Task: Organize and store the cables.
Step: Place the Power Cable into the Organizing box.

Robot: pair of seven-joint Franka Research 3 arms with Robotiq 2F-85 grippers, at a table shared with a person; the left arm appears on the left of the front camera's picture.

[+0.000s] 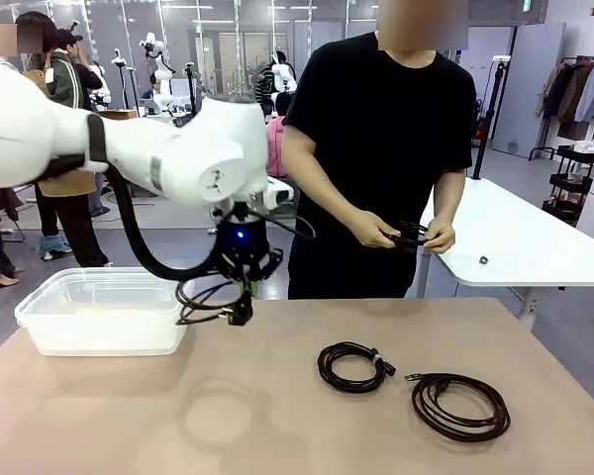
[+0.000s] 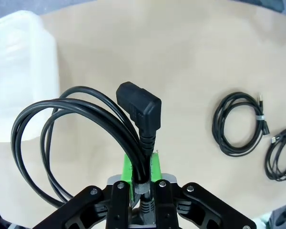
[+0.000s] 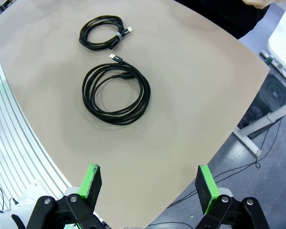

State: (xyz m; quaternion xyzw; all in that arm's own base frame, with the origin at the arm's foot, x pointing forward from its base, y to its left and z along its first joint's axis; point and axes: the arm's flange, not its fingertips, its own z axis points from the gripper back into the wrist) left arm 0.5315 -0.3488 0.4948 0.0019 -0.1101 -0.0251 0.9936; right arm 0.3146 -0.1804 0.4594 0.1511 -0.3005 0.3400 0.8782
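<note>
Over the left half of the table (image 1: 277,426), just beside the right end of a clear tub (image 1: 99,315), the left gripper (image 1: 246,293) hung pointing down, clenched on a black power cord (image 2: 81,107). Its green pads (image 2: 127,167) pinched the cord right behind the angled plug (image 2: 139,110), which stood out past the fingertips in the left wrist view. The cord's loops spread sideways from the grip toward the tub. From the front they dangled at about the height of the tub's rim, clear of the tabletop. Whether any loop reached over the rim, I could not tell. On the right half of the table lay two more cables. One was a smaller tied coil (image 1: 351,366), bound by a pale band. The other was a larger loose coil (image 1: 460,406), just beside it and closer to the robot's side. The two were near each other but apart, and the loose coil's plug end pointed toward the tied one. The right gripper (image 3: 150,183) hovered above the table's edge with its jaws released, spread wide and with nothing between them. Both coils lay well ahead of its fingers. At the far side stood a person in a black shirt, whose hands (image 1: 376,236) held a fourth cable (image 1: 408,236), black and bunched, at waist height above the table.
</note>
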